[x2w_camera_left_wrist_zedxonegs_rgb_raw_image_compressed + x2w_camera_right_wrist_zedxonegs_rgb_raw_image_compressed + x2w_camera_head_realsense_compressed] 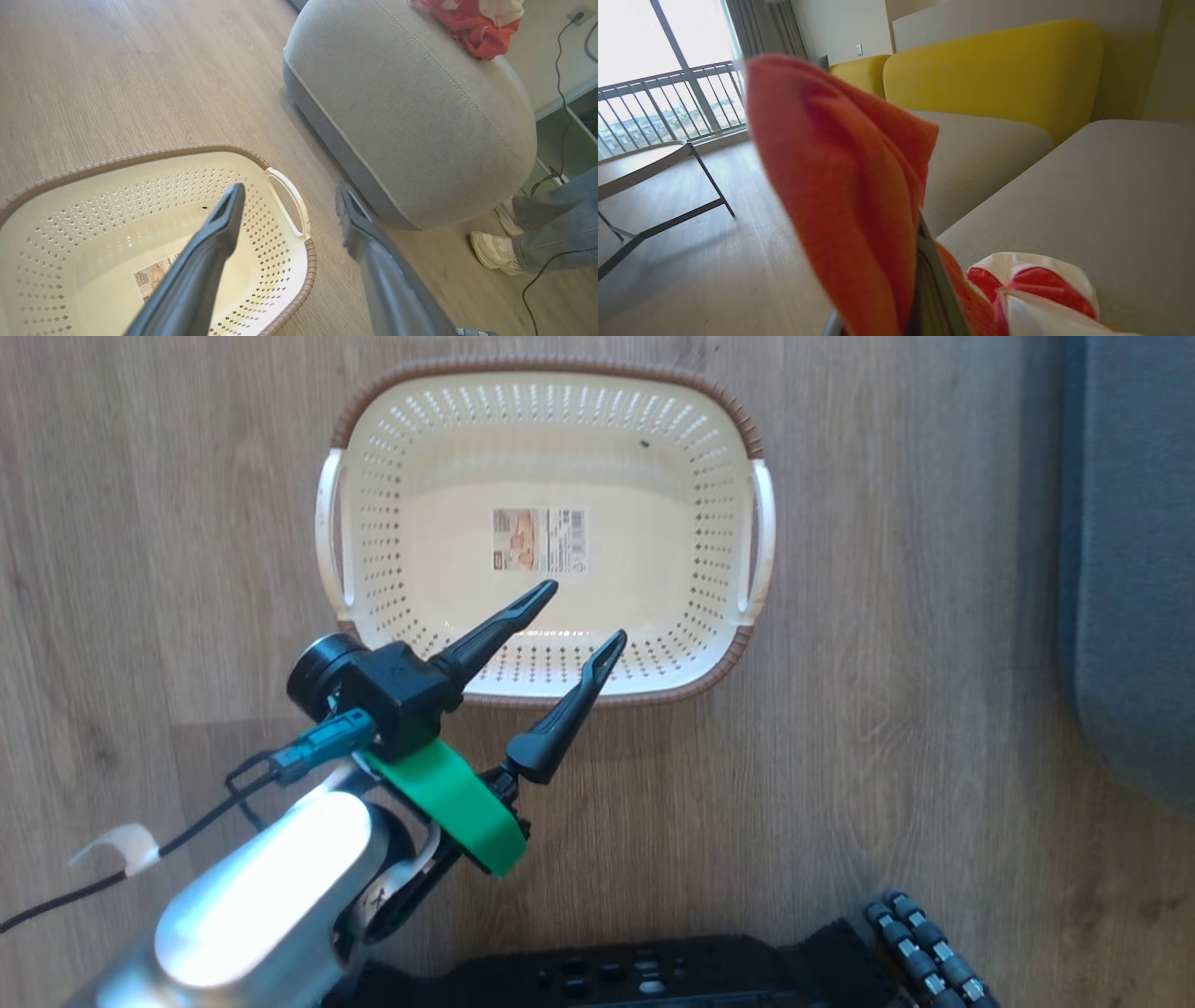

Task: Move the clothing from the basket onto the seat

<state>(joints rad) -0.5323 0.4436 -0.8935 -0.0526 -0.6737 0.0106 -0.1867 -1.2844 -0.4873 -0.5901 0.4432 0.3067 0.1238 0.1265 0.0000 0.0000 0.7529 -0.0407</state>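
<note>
The left gripper hangs wide open over the near edge of the basket, while the right gripper pinches the plain red cloth — just beside the red-and-white one (it lies on the grey seat).

The pincer stands wide open, its two dark fingers rising from 6 o'clock. The left finger lies over the basket, which sits on the wood floor at 7 to 8 o'clock, with a sticker showing on its bottom and one white handle at the centre. The right finger hangs over the floor between basket and seat. The grey seat spans 1 to 3 o'clock. Red and white clothing lies on it at 1 o'clock. At 4 o'clock stand a person's pale shoe and jeans leg; a dark cable runs at 2 o'clock.
</note>
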